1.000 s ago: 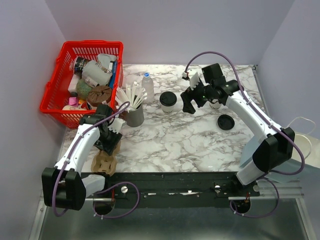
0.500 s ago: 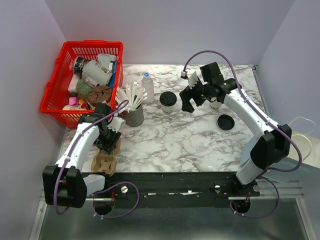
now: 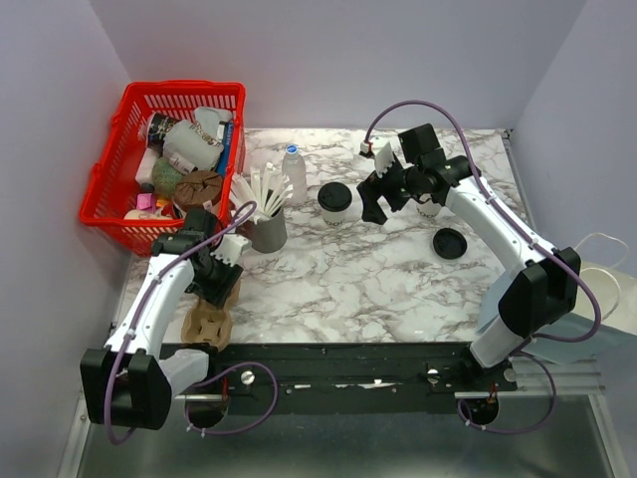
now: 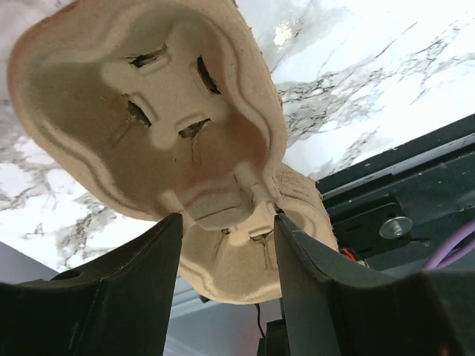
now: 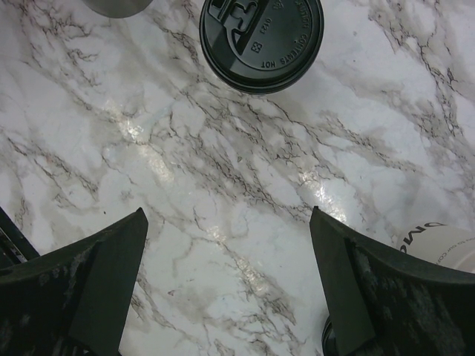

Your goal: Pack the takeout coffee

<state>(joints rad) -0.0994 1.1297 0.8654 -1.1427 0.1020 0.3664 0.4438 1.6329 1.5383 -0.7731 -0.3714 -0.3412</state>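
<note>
Nearest me: left hand (image 4: 226,216) part open just above a ridge of the pulp carrier (image 4: 148,96), not gripping it yet. The carrier sits directly under that hand at the near edge of the table (image 3: 348,279), with no cup in it.

Farther out: a loose lid (image 3: 450,243) lies flat, to the right of the right hand and nearer me than it.

Right hand (image 5: 228,213): fingers spread wide, holding nothing, hovering over bare marble.

Cup (image 3: 335,202): stands just left of the right hand, apart from its fingers and well away from the left hand. It is upright with its long axis vertical, black lid (image 5: 261,37) on top and narrow base on the table.

Second cup (image 5: 438,241): close by the right hand's right finger, mostly under the arm. Only a cream side with print shows, and I cannot tell whether it is lidded.

Handling, my guess:
- The thin paper wall should be light and would dent under a hard squeeze.
- If the cup is filled, it will be heavier and could slosh.
- The plastic lid looks slick and could pop off, so it is a poor place to grip.
- Better to take the body side-on, just under the lid rim, and keep it vertical.
</note>
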